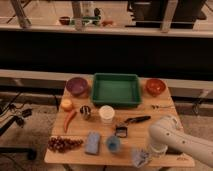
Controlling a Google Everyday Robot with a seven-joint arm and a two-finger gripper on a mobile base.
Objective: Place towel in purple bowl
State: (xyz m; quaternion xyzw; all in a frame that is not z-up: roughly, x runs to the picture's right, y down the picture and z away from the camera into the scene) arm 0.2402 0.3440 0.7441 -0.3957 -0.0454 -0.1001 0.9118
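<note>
We see the gripper (148, 151) low over the wooden table (97, 129); jaws pinching the wrinkled grey-blue cloth towel (140, 159).

No writing, label or number can be read on anything here. The gripper (144, 156) sits at the worktop's (80, 132) front right edge, fingers closed on the towel (137, 161).

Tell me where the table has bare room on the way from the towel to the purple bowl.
Gripper shut on the towel at the front right edge. Bare: inside the green tray, and the strip between red pepper, small can and blue sponge. Crowded: white cup, black tool, blue cup mid-table, toward the purple bowl.
</note>
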